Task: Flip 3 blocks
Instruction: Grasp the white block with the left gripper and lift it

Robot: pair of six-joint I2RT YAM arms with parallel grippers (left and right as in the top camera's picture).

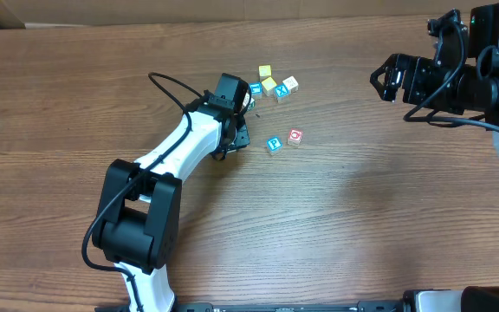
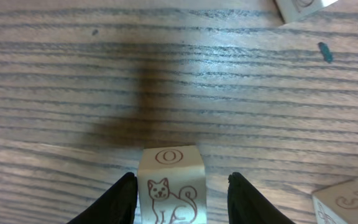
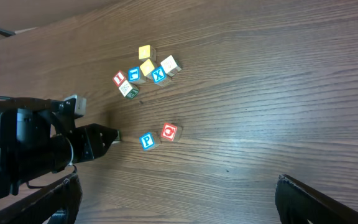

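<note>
A pale wooden block with a drawn cat on its side and an O on top stands on the table between the fingers of my left gripper. The left finger touches it and a gap remains at the right finger, so the jaws are open around it. In the overhead view my left gripper hides this block. To its right lie the teal-letter block and the red-ring block, side by side. My right gripper hovers far right, wide open and empty.
A cluster of other cubes sits behind the left gripper: two yellow-faced ones, a blue X cube, a pale cube and a blue one. A cube with a 3 lies close to the right of the left fingers.
</note>
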